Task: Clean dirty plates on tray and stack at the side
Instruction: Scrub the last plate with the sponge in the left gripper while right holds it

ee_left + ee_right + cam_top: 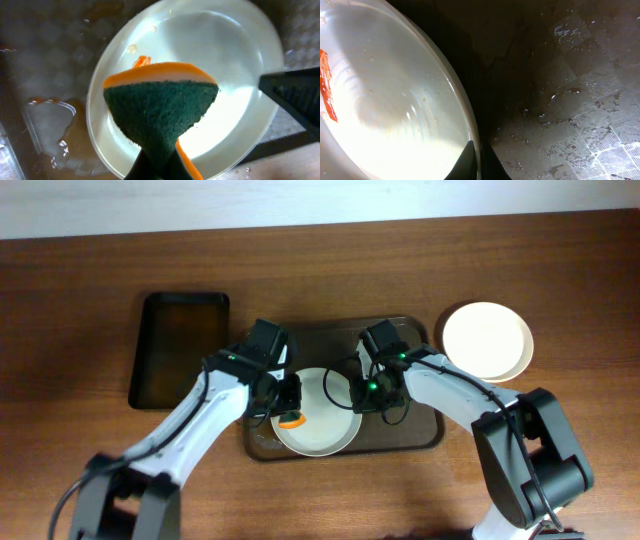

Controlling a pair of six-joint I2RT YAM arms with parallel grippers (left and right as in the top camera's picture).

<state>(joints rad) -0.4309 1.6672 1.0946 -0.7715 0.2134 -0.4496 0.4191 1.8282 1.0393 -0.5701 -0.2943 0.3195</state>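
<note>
The brown wooden table [80,280] carries a large dark brown-grey rectangular tray [400,438] at its middle. The left gripper [159,169] pinches a green-faced orange sponge [160,112] over the tray's one round cream-white plate [220,55], which is wet and glossy (a small orange-red smear [141,61] sits near its rim). The right gripper [479,162] is clamped on that plate's right edge. Off the tray's far right corner lie what look like two stacked clean cream plates [488,340]. Left of the tray is one smaller black tray [180,345].

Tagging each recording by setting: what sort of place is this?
Probably a lab bench staged for dishwashing, not a kitchen: a wooden table with no sink in view, a wet tray holding a plate, and a green-and-orange sponge in the left gripper.
</note>
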